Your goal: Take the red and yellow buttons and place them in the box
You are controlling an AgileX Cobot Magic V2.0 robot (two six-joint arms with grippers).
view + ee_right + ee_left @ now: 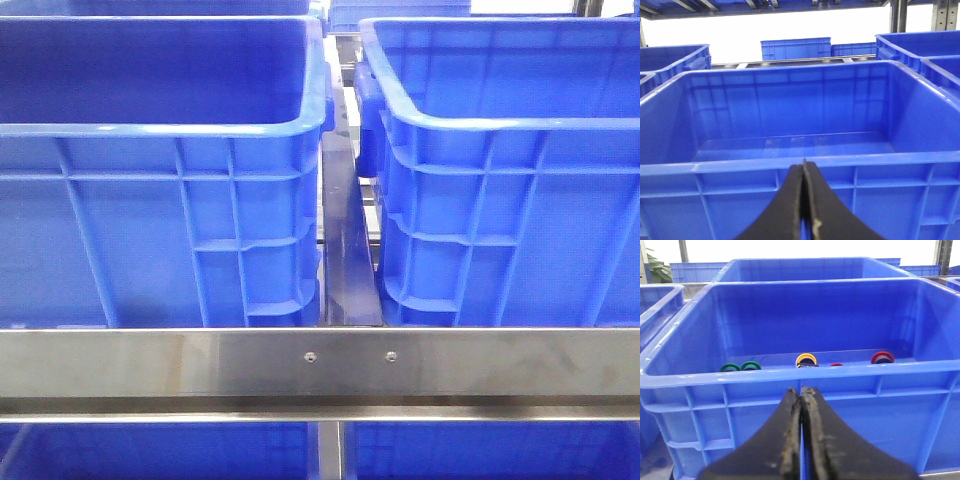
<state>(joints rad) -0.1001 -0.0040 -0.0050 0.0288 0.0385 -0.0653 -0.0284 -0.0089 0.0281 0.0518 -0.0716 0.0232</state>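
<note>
Two unmarked blue crates [150,200], no lettering.

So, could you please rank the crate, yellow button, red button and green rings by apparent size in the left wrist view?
1. Crate, by far.
2. Yellow button and red button: look alike, not ranked.
3. Green rings: half hidden by the rim, so unsure.

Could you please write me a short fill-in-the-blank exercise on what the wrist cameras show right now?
1. The left hand is ____, holding nothing.
2. The crate before the left hand holds a yellow button, a red button and two ____ ones.
3. The box before the right hand has ____ buttons showing inside.

Missing words: shut; green; no
</note>
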